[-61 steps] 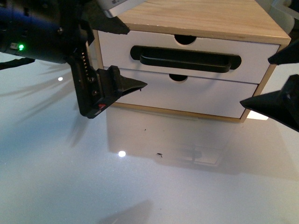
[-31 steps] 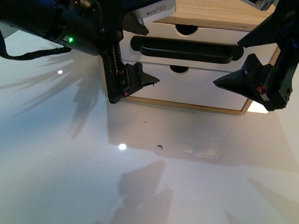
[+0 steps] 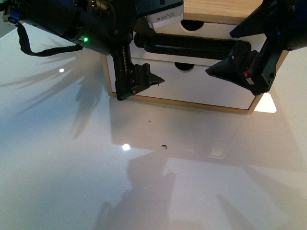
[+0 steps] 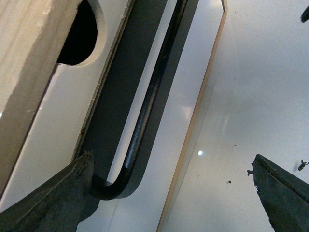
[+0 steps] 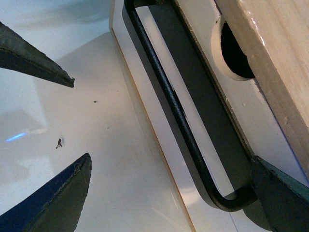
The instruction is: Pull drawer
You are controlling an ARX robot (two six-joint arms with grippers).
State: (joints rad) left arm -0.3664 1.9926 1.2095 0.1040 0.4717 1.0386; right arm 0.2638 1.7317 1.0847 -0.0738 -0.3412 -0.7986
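The drawer (image 3: 218, 29) is the upper one of a small wooden cabinet, white-fronted with a long black bar handle (image 3: 192, 44) and a half-round notch (image 3: 193, 25). My left gripper (image 3: 151, 53) stands open at the handle's left end. My right gripper (image 3: 220, 52) stands open at its right end. In the left wrist view the handle (image 4: 145, 111) bends right beside one finger (image 4: 48, 205), inside the left gripper (image 4: 171, 193). In the right wrist view the handle (image 5: 178, 116) curves in next to one finger (image 5: 282, 195) of the right gripper (image 5: 169, 193). Neither gripper holds the bar.
Below the drawer sits a white drawer front (image 3: 206, 88) with a notch and no handle. The cabinet stands on a glossy white table (image 3: 96, 167) with lamp reflections and a small dark speck (image 3: 164, 146). A white device (image 3: 165, 14) sits on the left arm.
Both arms have closed in on the handle: the right gripper has come in from the right edge, and the left has shifted right and up. The cabinet now sits higher in the picture.
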